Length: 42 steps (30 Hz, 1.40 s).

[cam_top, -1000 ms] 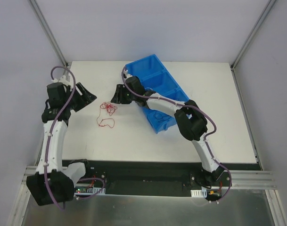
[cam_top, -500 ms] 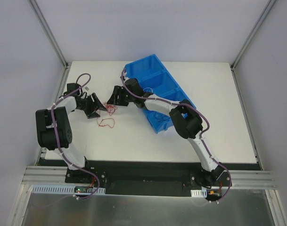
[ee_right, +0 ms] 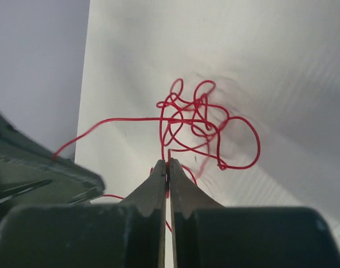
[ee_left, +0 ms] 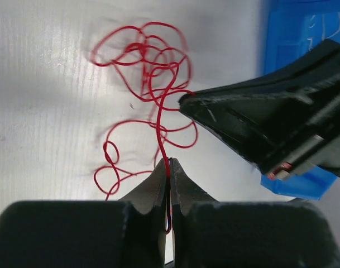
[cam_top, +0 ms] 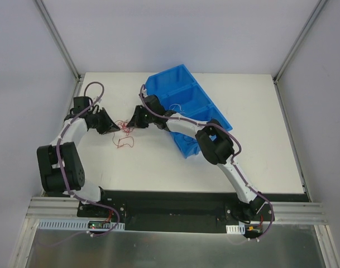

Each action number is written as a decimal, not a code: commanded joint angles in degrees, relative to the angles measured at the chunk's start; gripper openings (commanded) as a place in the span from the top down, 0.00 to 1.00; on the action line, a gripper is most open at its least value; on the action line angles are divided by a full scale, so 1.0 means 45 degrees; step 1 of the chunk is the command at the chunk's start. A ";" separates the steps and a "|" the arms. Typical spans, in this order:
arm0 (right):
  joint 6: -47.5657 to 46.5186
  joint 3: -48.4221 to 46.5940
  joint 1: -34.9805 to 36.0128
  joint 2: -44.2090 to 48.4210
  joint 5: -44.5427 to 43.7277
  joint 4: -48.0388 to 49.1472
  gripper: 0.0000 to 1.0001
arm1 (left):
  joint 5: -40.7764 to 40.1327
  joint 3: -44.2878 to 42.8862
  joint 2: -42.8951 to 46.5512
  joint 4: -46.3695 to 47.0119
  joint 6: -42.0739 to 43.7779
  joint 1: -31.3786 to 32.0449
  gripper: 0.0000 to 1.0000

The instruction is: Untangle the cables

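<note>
A thin red cable (cam_top: 125,129) lies in a loose curly tangle on the white table, between the two arms. My left gripper (ee_left: 169,163) is shut on a strand of the red cable (ee_left: 153,84); the strand runs down between its fingertips. My right gripper (ee_right: 167,163) is shut on another strand of the red cable (ee_right: 192,120), just at its tips. In the top view the left gripper (cam_top: 117,128) and right gripper (cam_top: 132,124) face each other across the tangle, close together. In the left wrist view the right gripper's black fingers (ee_left: 253,128) sit at the right.
A blue bin (cam_top: 189,109) with compartments stands slanted at the back middle of the table, behind the right arm; a thin pale wire shows inside it. The white table (cam_top: 158,167) is bounded by frame posts at the back corners.
Both arms have moved in onto the red tangle, the left arm moving mainly down. Both grippers, open earlier, have shut on strands of the red cable.
</note>
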<state>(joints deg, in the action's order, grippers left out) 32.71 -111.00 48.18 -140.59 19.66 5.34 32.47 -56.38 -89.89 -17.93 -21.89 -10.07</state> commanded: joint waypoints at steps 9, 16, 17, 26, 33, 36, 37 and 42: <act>-0.1174 -0.0041 -0.0180 0.0872 -0.1515 -0.0971 0.99 | -0.6153 -0.1980 0.9284 -0.1698 -0.0039 0.0108 1.00; -0.1312 0.0135 -0.0551 0.1028 -0.1927 -0.1578 0.99 | -0.9440 -0.4030 1.1790 -0.1854 0.0430 0.0108 1.00; -0.1370 0.0136 -0.0590 0.1048 -0.2005 -0.1636 0.99 | -0.9674 -0.4517 1.1791 -0.2009 0.0469 0.0108 1.00; -0.1642 0.0311 -0.0689 0.1398 -0.0267 -0.0308 0.70 | -0.8508 -0.6242 1.1030 -0.2343 0.0569 0.0166 1.00; -0.2270 -0.0156 -0.0746 0.1069 -0.0875 -0.1129 0.48 | -0.7235 -0.6882 1.0698 -0.2304 -0.0174 0.0147 1.00; -0.2268 -0.0294 -0.0786 0.0989 -0.0581 -0.1129 0.46 | -0.6748 -0.7936 1.0328 -0.2129 -0.0583 0.0166 1.00; -0.2346 -0.0217 -0.0766 0.1047 -0.0290 -0.0878 0.45 | -0.6398 -0.8230 1.0114 -0.2089 -0.0798 0.0166 1.00; -0.3399 -0.0370 -0.0377 0.0874 0.3140 0.2223 0.30 | -0.5029 -0.9034 0.9448 -0.1739 -0.1735 0.0147 1.00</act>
<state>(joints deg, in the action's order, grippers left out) 22.20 -109.69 44.49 -136.75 20.36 2.52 3.53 -94.41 -45.54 -30.17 -25.02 -9.06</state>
